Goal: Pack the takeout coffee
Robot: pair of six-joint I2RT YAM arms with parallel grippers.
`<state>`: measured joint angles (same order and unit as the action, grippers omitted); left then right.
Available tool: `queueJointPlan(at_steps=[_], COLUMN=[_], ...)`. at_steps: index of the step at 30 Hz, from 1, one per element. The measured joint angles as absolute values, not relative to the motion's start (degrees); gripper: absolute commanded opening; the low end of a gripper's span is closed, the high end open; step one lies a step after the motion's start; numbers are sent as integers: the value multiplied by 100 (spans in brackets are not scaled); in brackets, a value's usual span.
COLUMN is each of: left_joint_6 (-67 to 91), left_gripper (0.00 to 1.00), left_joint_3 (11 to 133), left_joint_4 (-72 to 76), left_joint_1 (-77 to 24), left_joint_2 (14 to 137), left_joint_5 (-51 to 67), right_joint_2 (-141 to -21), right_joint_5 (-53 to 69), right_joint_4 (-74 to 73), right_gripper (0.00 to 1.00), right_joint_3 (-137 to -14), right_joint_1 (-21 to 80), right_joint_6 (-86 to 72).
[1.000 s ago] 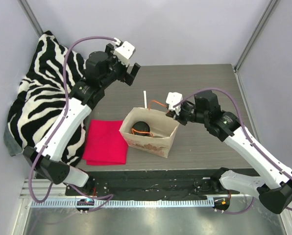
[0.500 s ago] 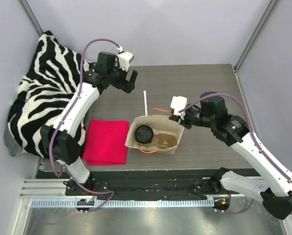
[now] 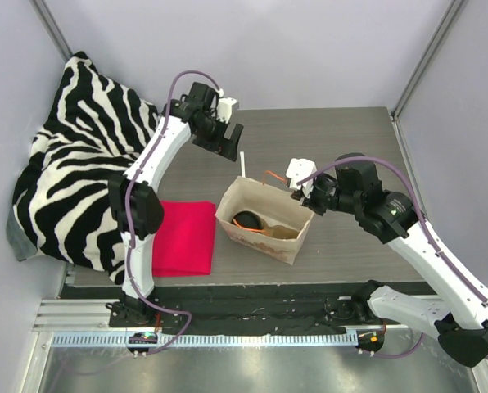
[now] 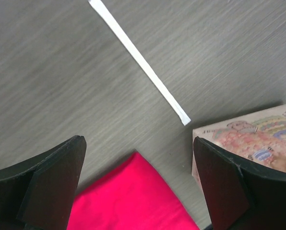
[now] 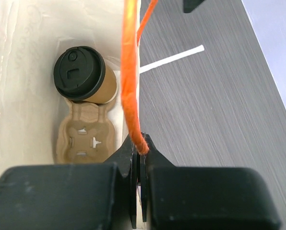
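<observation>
Inside bag (image 3: 260, 239): coffee (image 5: 84, 74), carrier (image 5: 88, 136); right gripper (image 5: 139, 160) pinches handle (image 5: 129, 72) (left gripper (image 4: 139, 160) wide, empty).

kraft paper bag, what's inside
A brown paper cup with round black lid, in a tan pulp two-cup carrier whose other slot is empty. The floor of the bag under them is covered.

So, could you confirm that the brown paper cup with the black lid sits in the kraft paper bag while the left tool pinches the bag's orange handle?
No: the right tool pinches the orange handle, as the right wrist view shows. The brown paper cup does sit in the kraft paper bag.
</observation>
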<state>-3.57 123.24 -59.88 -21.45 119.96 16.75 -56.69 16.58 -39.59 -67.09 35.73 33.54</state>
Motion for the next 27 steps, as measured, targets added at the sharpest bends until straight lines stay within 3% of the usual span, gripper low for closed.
queueJointPlan(at_steps=[14, 19, 27], left_joint_6=[-167, -165, -36], left_gripper=[99, 94, 76], left_joint_3=[12324, 12392, 12582], left_joint_4=[-5808, -5520, -5052], left_joint_1=[-2292, -2486, -2834], left_joint_2=[12210, 12558, 13301], left_joint_5=[1605, 1535, 849], right_joint_2=[-5662, -5629, -5408], right_joint_5=[998, 709, 200], right_joint_4=[-4427, -4558, -4838], right_gripper=[3, 1, 5], right_joint_3=[-6670, -6670, -6665], right_joint_1=[3208, 3135, 3127], right_joint_6=[3317, 3262, 3159])
